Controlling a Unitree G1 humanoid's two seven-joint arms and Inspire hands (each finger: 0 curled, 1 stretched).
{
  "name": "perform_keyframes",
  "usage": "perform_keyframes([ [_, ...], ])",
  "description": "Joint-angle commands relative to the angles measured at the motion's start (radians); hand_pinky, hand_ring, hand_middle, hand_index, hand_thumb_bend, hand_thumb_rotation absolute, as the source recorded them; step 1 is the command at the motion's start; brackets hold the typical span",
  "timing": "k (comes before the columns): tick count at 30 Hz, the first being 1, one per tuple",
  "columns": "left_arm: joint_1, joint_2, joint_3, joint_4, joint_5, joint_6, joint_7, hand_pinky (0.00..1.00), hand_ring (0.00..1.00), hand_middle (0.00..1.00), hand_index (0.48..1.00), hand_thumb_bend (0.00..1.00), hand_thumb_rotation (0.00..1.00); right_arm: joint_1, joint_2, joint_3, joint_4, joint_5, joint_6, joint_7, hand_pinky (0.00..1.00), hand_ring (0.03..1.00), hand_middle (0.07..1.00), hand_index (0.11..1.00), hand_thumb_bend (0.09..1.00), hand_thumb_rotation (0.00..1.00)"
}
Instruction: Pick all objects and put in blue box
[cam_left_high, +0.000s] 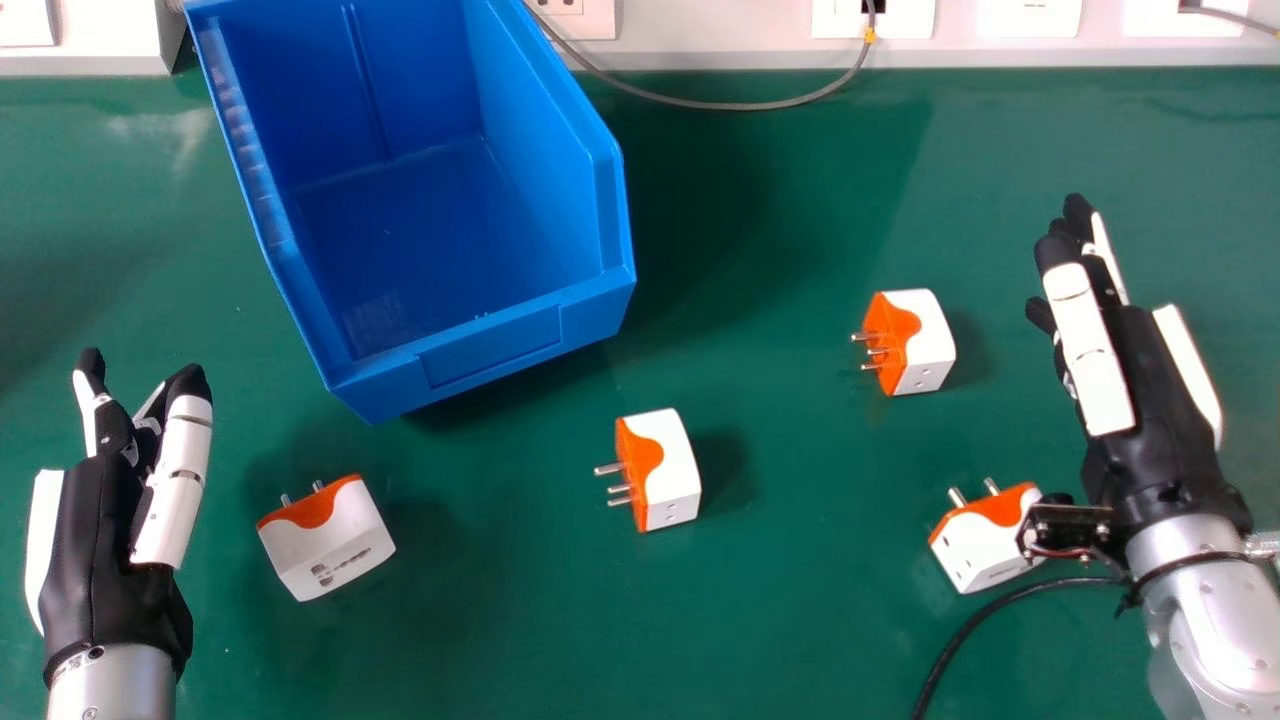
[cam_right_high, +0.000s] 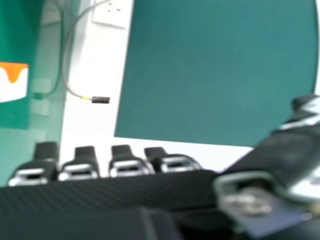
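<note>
My left hand (cam_left_high: 110, 530) is over the table's left side, fingers straight, left of a white and orange adapter (cam_left_high: 330, 548). A second adapter (cam_left_high: 672, 478) lies near the middle, below and right of the blue box (cam_left_high: 440, 240), which is empty inside. Farther right lies a third adapter (cam_left_high: 925, 340), left of my open right hand (cam_left_high: 1150, 400). The fourth adapter (cam_left_high: 985, 545) is beside the right wrist, partly hidden by its mount. In the right hand view, my right hand (cam_right_high: 115, 192) holds nothing; an adapter (cam_right_high: 14, 87) shows at the edge.
The green table (cam_left_high: 780, 640) ends at a white wall strip with sockets (cam_left_high: 570, 15). A grey cable (cam_left_high: 700, 103) droops onto the table right of the box, and a black cable (cam_left_high: 960, 640) runs from the right wrist.
</note>
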Motion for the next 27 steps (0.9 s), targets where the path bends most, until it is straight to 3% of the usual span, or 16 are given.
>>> perform_keyframes([
  [1, -0.013, 0.013, 0.003, -0.009, 0.003, -0.007, 0.003, 0.94, 0.93, 0.9, 0.915, 0.22, 0.7, -0.028, -0.012, -0.007, -0.012, 0.004, -0.028, -0.002, 0.94, 1.0, 1.0, 1.0, 0.265, 1.0],
  [10, -0.017, 0.019, 0.014, -0.011, 0.005, -0.008, 0.015, 0.93, 0.93, 0.89, 0.913, 0.21, 0.7, -0.034, -0.017, -0.004, 0.003, -0.007, -0.051, -0.005, 0.94, 1.0, 1.0, 1.0, 0.263, 1.0],
  [13, -0.023, 0.016, 0.011, -0.002, 0.009, -0.014, 0.023, 0.93, 0.93, 0.89, 0.913, 0.2, 0.7, -0.035, -0.019, -0.006, 0.007, -0.006, -0.053, -0.003, 0.94, 1.0, 1.0, 1.0, 0.256, 1.0],
  [17, -0.011, 0.014, 0.0, -0.023, 0.022, -0.013, 0.033, 0.93, 0.93, 0.89, 0.911, 0.2, 0.7, -0.04, -0.019, -0.007, 0.03, -0.012, -0.068, -0.01, 0.94, 1.0, 1.0, 1.0, 0.265, 1.0],
  [21, -0.019, 0.02, 0.001, -0.006, 0.021, -0.012, 0.028, 0.93, 0.93, 0.89, 0.91, 0.21, 0.69, -0.038, -0.018, -0.006, 0.02, -0.012, -0.06, -0.011, 0.94, 1.0, 1.0, 1.0, 0.281, 1.0],
  [24, -0.007, 0.023, 0.001, -0.027, 0.018, 0.004, 0.023, 0.93, 0.92, 0.89, 0.91, 0.21, 0.69, -0.023, -0.016, -0.003, -0.003, -0.025, -0.058, -0.022, 0.94, 1.0, 1.0, 1.0, 0.294, 1.0],
  [27, 0.01, 0.026, 0.002, -0.045, 0.02, 0.004, 0.016, 0.93, 0.92, 0.9, 0.91, 0.21, 0.69, -0.007, -0.016, 0.004, -0.046, -0.041, -0.035, -0.03, 0.94, 1.0, 1.0, 1.0, 0.309, 1.0],
])
